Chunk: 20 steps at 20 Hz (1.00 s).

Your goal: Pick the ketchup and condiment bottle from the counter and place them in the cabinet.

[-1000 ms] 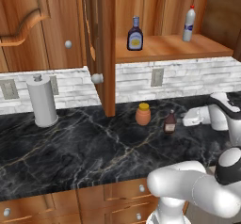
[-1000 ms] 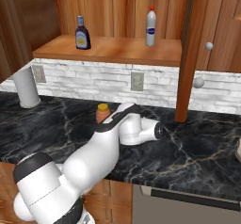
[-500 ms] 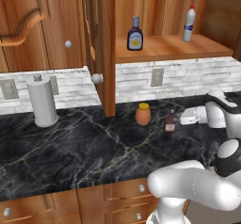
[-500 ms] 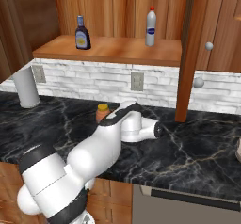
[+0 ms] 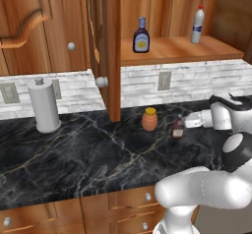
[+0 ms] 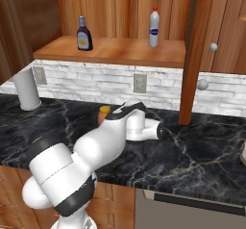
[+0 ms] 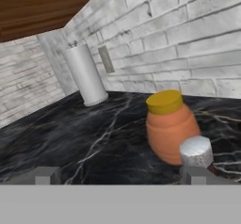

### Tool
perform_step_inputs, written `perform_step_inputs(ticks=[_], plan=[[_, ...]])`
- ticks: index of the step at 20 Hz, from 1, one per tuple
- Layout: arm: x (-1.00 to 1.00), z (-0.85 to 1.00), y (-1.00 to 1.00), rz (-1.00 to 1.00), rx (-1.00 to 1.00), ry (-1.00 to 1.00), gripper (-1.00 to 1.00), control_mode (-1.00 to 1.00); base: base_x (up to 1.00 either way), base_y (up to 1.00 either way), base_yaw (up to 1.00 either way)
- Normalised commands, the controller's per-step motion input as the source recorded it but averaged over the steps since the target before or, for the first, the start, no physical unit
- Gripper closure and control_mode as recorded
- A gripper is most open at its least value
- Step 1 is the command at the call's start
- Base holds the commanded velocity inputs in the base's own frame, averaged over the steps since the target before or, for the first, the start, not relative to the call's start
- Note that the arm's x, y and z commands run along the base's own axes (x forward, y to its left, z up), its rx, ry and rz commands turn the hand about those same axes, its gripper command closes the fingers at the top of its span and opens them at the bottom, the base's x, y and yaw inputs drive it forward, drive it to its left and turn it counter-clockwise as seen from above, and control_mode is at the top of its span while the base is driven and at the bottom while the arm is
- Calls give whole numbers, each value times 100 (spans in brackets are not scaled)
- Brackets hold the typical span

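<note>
Left base view: gripper [image 5: 186,122] low over counter [image 5: 88,152], jaws spread wide, holding nothing, just beside ketchup [image 5: 177,128]. Orange jar [image 5: 149,119] near ketchup. Condiment bottle [image 5: 141,36] upright on cabinet [image 5: 172,49] shelf, w/ white bottle [image 5: 197,25] well apart.

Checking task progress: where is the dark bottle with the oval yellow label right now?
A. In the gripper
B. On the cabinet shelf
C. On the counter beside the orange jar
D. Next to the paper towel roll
B: the dark bottle stands upright on the cabinet shelf, left of the white bottle.
</note>
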Motion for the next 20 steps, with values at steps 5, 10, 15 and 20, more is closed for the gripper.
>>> perform_step_inputs(ticks=[5, 10, 15, 20], plan=[[3, -4, -3, 0, 0, 0, -100, -100, 0, 0, 0], [0, -4, -1, -1, 0, 0, -100, -100, 0, 0, 0], [0, 0, 0, 0, 0, 0, -100, -100, 0, 0, 0], [0, -2, 0, 0, 0, 0, -100, -100, 0, 0, 0]])
